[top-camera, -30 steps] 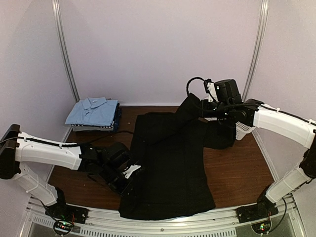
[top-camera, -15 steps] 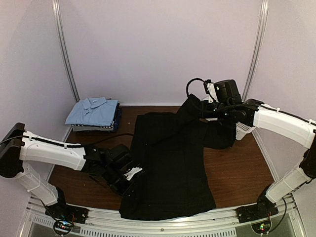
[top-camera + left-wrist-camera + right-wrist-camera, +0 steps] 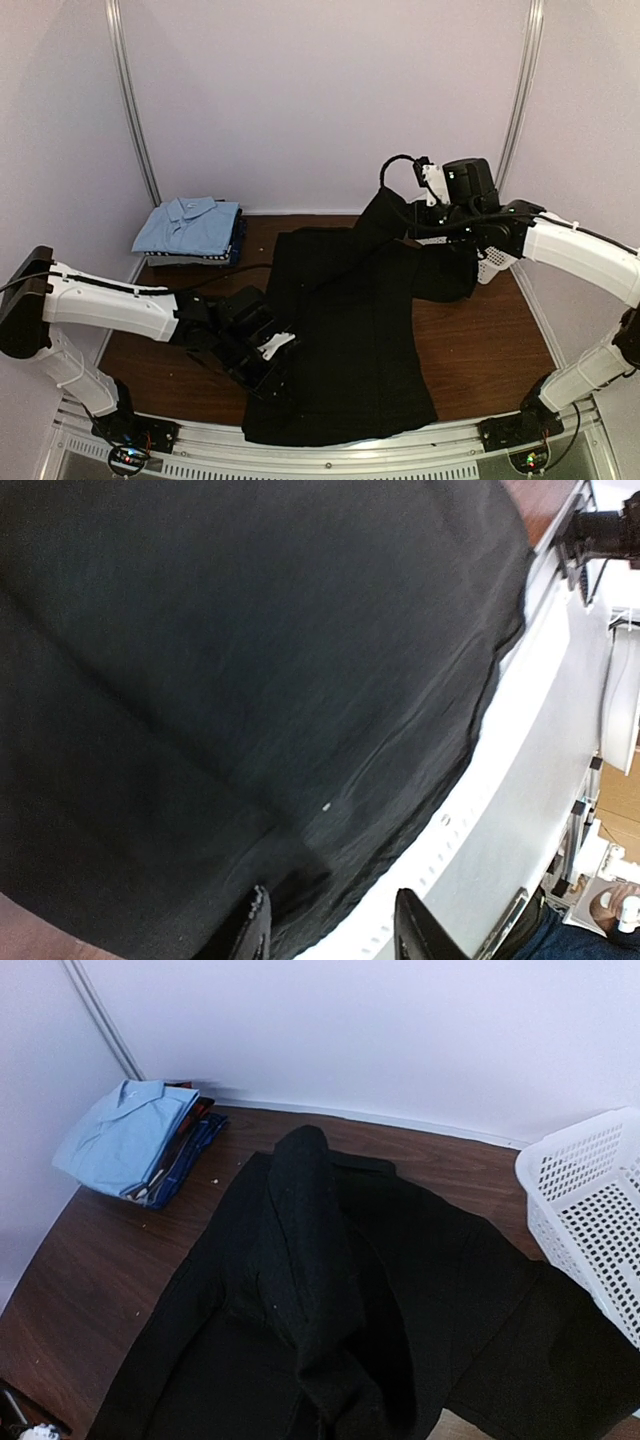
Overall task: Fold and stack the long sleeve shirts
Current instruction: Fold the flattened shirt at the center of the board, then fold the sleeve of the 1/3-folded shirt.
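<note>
The bench (image 3: pixel 480 350) stretches beneath both my pincers, and the black shirt (image 3: pixel 350 330) covers most of it, spread flat from under my left pincer (image 3: pixel 330 925) back to my right pincer (image 3: pixel 408 218). My right pincer is clamped on one sleeve (image 3: pixel 300 1220) and holds it raised above the cloth below, in my judgement so the sleeve can be carried across the body for a first fold. My left pincer sits low at the shirt's near hem, jaws apart, cloth beneath them and nothing gripped. It is probably placed there to take the hem, and the white rail (image 3: pixel 520 780) shows just past its fingertips. Far to the left of my right pincer, in the back corner, the folded stack (image 3: pixel 200 250) lies with the light blue collared shirt (image 3: pixel 185 222) on top, out of the working space. Just right of that pincer stands the white mesh basket (image 3: pixel 590 1210). No brand, label or writing is readable anywhere.
</note>
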